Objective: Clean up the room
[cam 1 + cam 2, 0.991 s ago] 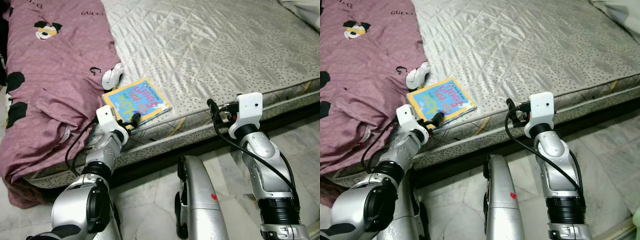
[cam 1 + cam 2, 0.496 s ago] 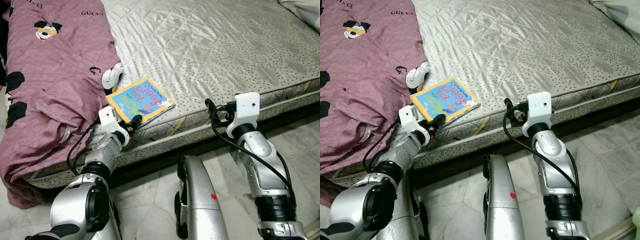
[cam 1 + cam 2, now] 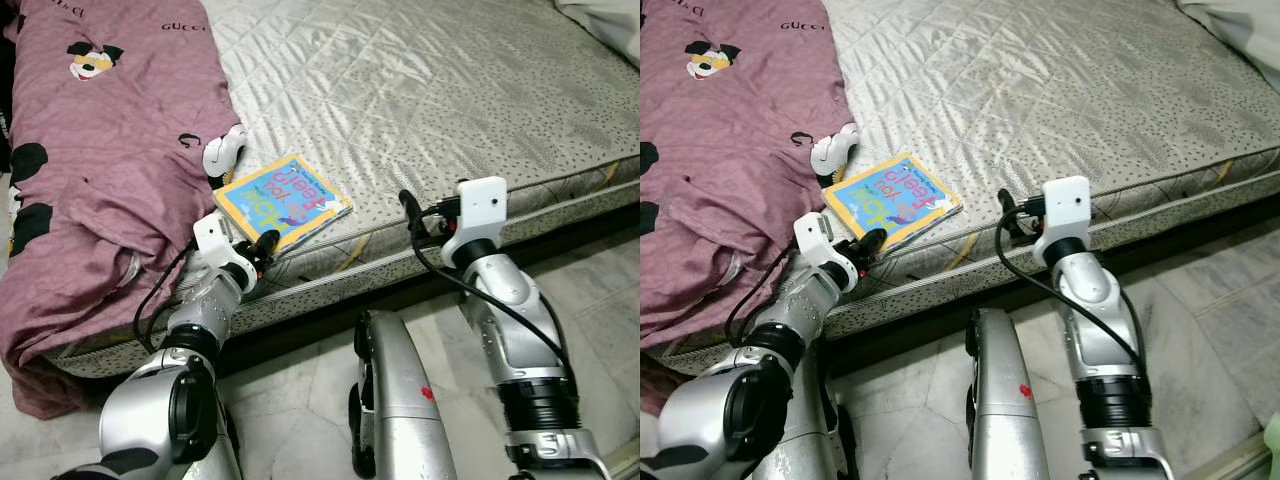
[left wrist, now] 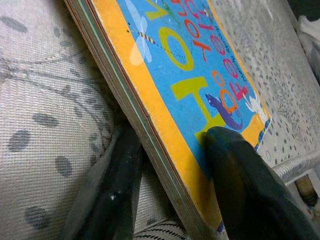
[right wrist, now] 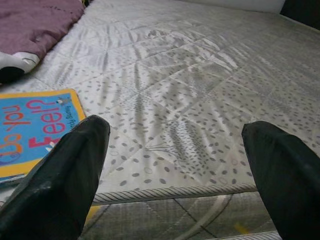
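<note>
A children's board book (image 3: pixel 283 200) with a bright blue cover, orange-yellow border and large multicoloured lettering lies flat near the front edge of a bare quilted mattress (image 3: pixel 430 90), tilted askew to that edge, its thick layered pages visible along the side in the left wrist view. The left hand (image 4: pixel 175 165) pinches the book's near corner, one black finger (image 4: pixel 240 185) pressed on the cover and the other finger (image 4: pixel 112 195) slipped beneath the book against the mattress fabric; the silver left arm (image 3: pixel 205 310) reaches up from the robot's body over the mattress edge, wrist angled toward the book. Just beyond the book's far corner a small white and black printed cartoon glove shows at the hem of a rumpled mauve blanket (image 3: pixel 100 150) printed with cartoon mouse figures, which covers the left part of the bed and hangs over its side. The right hand (image 5: pixel 180 165) hovers at the mattress edge to the right of the book, its two fingers spread wide apart and holding nothing, the right arm (image 3: pixel 510 320) bent upward from the elbow above a pale marble floor (image 3: pixel 600 290)
</note>
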Available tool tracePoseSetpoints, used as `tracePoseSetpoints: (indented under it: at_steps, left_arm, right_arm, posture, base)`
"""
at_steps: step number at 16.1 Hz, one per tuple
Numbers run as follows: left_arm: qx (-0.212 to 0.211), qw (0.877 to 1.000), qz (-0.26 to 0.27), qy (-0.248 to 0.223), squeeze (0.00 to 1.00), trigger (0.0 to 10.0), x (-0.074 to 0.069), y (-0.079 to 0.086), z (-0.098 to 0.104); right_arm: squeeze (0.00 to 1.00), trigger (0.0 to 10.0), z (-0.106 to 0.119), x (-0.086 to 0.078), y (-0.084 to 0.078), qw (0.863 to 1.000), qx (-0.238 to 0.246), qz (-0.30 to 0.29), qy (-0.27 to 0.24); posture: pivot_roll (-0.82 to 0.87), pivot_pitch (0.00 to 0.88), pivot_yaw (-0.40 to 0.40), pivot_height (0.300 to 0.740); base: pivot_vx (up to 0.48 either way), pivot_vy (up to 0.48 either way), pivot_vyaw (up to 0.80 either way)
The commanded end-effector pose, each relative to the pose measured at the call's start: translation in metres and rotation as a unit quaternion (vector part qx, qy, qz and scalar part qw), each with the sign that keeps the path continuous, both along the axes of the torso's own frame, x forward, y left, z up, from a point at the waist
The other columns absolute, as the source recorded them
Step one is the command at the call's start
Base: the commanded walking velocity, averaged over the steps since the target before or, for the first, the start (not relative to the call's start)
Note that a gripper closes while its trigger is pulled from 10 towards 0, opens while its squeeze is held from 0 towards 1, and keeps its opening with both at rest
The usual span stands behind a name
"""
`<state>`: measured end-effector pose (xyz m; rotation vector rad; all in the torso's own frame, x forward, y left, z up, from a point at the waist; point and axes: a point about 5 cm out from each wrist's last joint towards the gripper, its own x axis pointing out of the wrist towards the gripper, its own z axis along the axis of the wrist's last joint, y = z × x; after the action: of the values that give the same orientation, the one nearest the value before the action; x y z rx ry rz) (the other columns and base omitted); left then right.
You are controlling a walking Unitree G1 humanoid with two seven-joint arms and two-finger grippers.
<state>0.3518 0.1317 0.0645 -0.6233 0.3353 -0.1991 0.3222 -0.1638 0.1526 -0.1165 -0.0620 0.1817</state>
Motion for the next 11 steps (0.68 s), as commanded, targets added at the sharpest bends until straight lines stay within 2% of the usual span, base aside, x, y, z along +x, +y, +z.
tracePoseSetpoints:
  at_steps: [1,3,4,6,8,9,10,11]
  left_arm:
    - [0.002,1.000,0.012,-0.007,0.00,0.0,-0.001,0.003,-0.001]
    - [0.011,0.999,0.033,-0.032,0.00,0.0,-0.003,0.009,0.002]
    - [0.041,0.996,0.044,-0.068,0.00,0.0,-0.003,0.014,0.012]
    - [0.082,0.988,0.066,-0.112,0.00,0.0,-0.003,0.024,0.028]
    - [0.114,0.979,0.095,-0.144,0.00,0.0,-0.004,0.036,0.043]
    - [0.137,0.970,0.124,-0.160,0.00,0.0,-0.005,0.052,0.055]
    - [0.152,0.964,0.141,-0.168,0.00,0.0,-0.007,0.060,0.061]
    - [0.199,0.949,0.152,-0.193,0.00,0.0,-0.015,0.071,0.072]
  right_arm:
    - [0.00,10.0,-0.005,-0.001,-0.001,1.000,-0.003,-0.003,0.006]
    - [0.00,10.0,-0.006,0.001,0.004,1.000,0.006,0.002,0.008]
    - [0.00,10.0,-0.010,0.002,0.013,0.999,0.028,0.019,0.016]
    - [0.00,10.0,-0.018,0.002,0.023,0.998,0.052,0.024,0.035]
    - [0.00,10.0,-0.025,0.001,0.032,0.997,0.054,0.037,0.041]
    - [0.00,10.0,-0.032,0.007,0.039,0.996,0.056,0.035,0.063]
    - [0.00,10.0,-0.033,0.010,0.042,0.995,0.068,0.039,0.067]
    - [0.00,10.0,-0.031,0.012,0.049,0.995,0.070,0.050,0.059]
  posture:
    - [-0.18,0.104,-0.043,0.497]
    - [-0.16,0.097,-0.042,0.497]
    - [-0.14,0.092,-0.044,0.497]
    - [-0.10,0.078,-0.042,0.497]
    - [-0.06,0.060,-0.035,0.497]
    - [-0.03,0.035,-0.024,0.497]
    - [-0.03,0.031,-0.022,0.497]
    - [-0.01,0.003,-0.010,0.497]
  base:
    - [0.000,0.000,0.00]
    - [0.000,0.000,0.00]
    - [0.000,0.000,0.00]
    - [0.000,0.000,0.00]
    - [0.000,0.000,0.00]
    - [0.000,0.000,0.00]
    - [0.000,0.000,0.00]
    - [0.000,0.000,0.00]
